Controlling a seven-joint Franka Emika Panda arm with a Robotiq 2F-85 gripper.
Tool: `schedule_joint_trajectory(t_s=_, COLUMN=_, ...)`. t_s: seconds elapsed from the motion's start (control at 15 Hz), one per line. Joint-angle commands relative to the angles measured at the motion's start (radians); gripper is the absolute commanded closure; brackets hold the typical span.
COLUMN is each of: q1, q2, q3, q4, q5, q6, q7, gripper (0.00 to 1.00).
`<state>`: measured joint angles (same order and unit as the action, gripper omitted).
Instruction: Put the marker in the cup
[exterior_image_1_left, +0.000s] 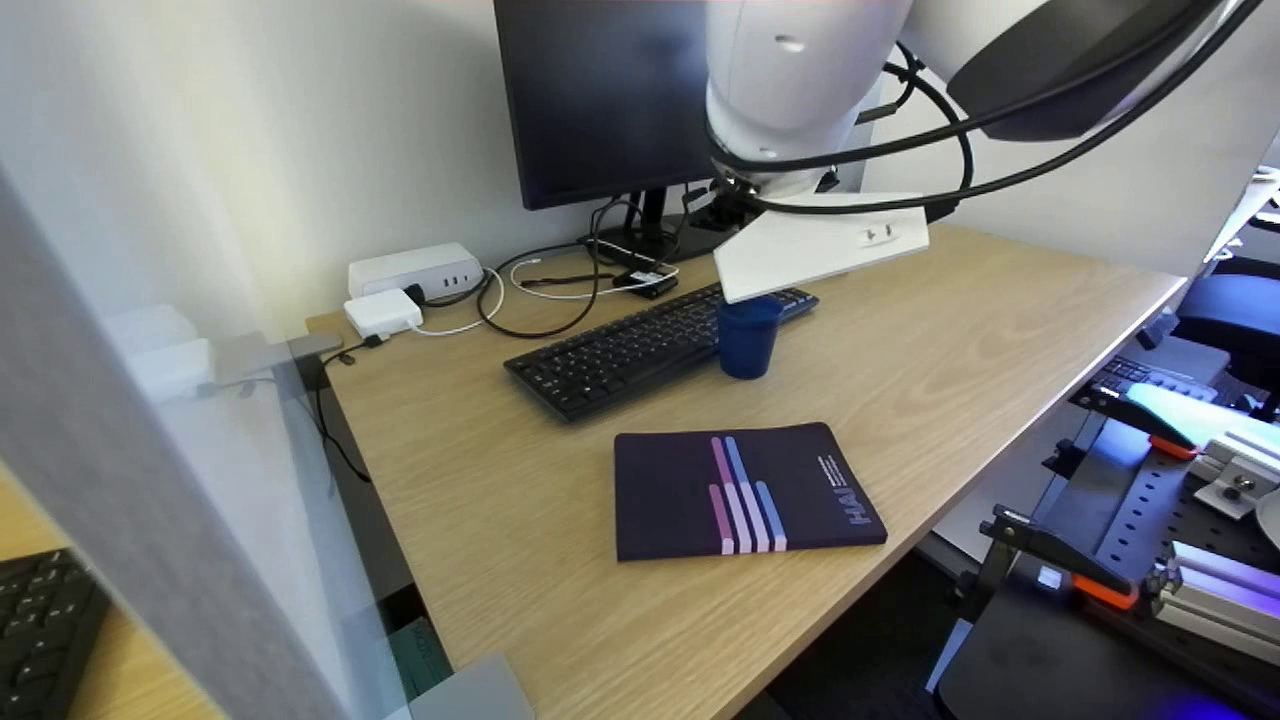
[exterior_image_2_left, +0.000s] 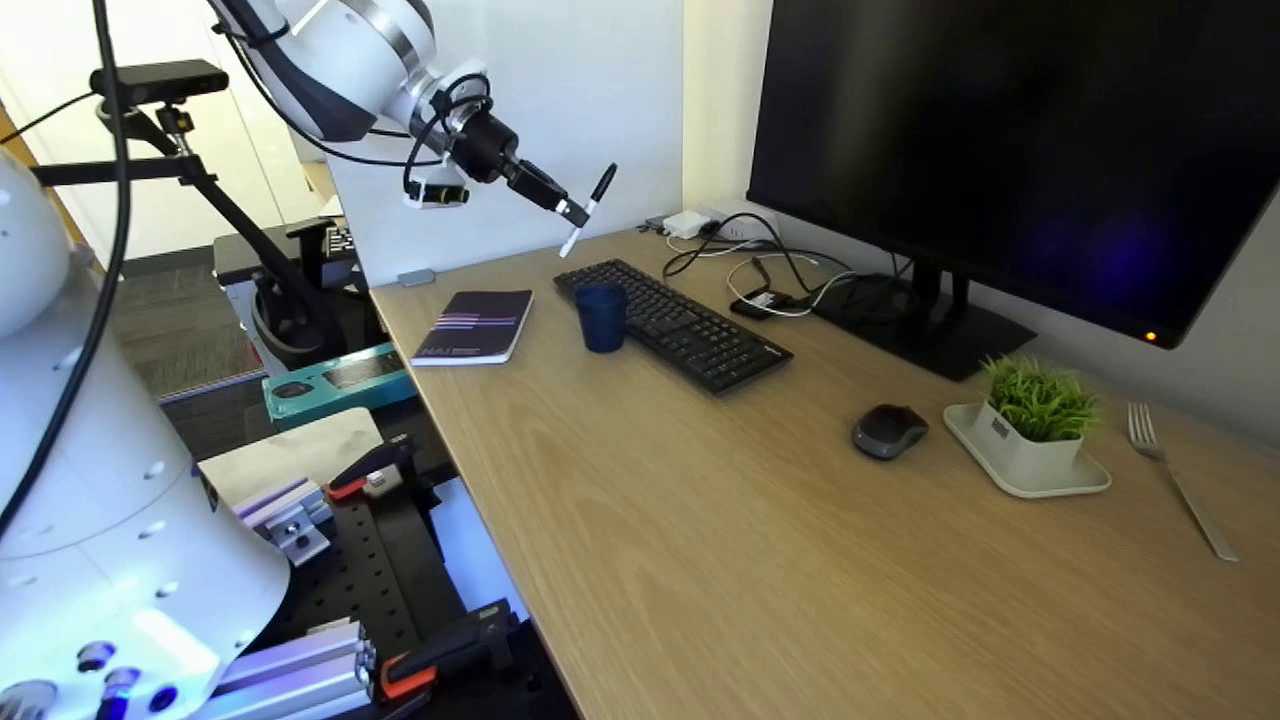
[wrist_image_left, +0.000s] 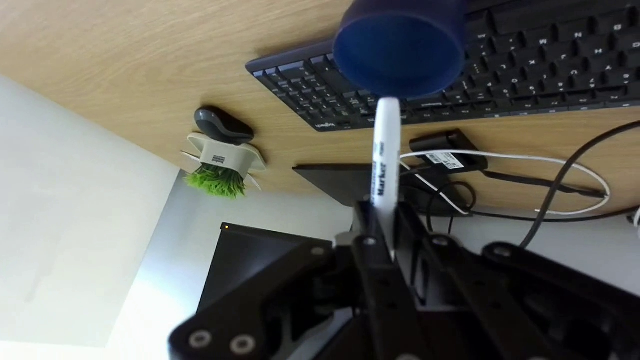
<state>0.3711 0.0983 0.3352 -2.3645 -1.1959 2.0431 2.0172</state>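
The dark blue cup (exterior_image_1_left: 748, 342) stands upright on the desk against the keyboard's near side; it also shows in an exterior view (exterior_image_2_left: 602, 320). In the wrist view its open mouth (wrist_image_left: 399, 56) is at the top. My gripper (exterior_image_2_left: 573, 212) is shut on the marker (exterior_image_2_left: 571, 241), above desk height and higher than the cup. The marker is tilted, white end down and dark end up. In the wrist view the gripper (wrist_image_left: 386, 220) grips the white marker (wrist_image_left: 386, 150), whose tip appears at the cup's rim. The gripper and marker are hidden in an exterior view behind a white panel (exterior_image_1_left: 820, 250).
A black keyboard (exterior_image_2_left: 690, 325) lies beside the cup. A dark notebook (exterior_image_1_left: 740, 495) lies nearby. A monitor (exterior_image_2_left: 1000, 150), loose cables (exterior_image_2_left: 790, 270), a mouse (exterior_image_2_left: 888, 430), a potted plant (exterior_image_2_left: 1030, 445) and a fork (exterior_image_2_left: 1180, 485) are also on the desk.
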Motion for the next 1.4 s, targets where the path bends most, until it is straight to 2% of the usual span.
schedule_joint_trajectory(t_s=0.0, q1=-0.003, q2=0.034, q3=-0.004, q4=0.004, q5=-0.086, q6=-0.017, q7=0.070, gripper=0.97)
schedule_joint_trajectory(t_s=0.67, q1=-0.072, q2=0.169, q3=-0.084, q4=0.033, q5=-0.309, q6=0.002, q7=0.173, gripper=0.97)
schedule_joint_trajectory(t_s=1.33, q1=-0.088, q2=0.151, q3=-0.082, q4=0.082, q5=-0.284, q6=-0.008, q7=0.125, gripper=0.97)
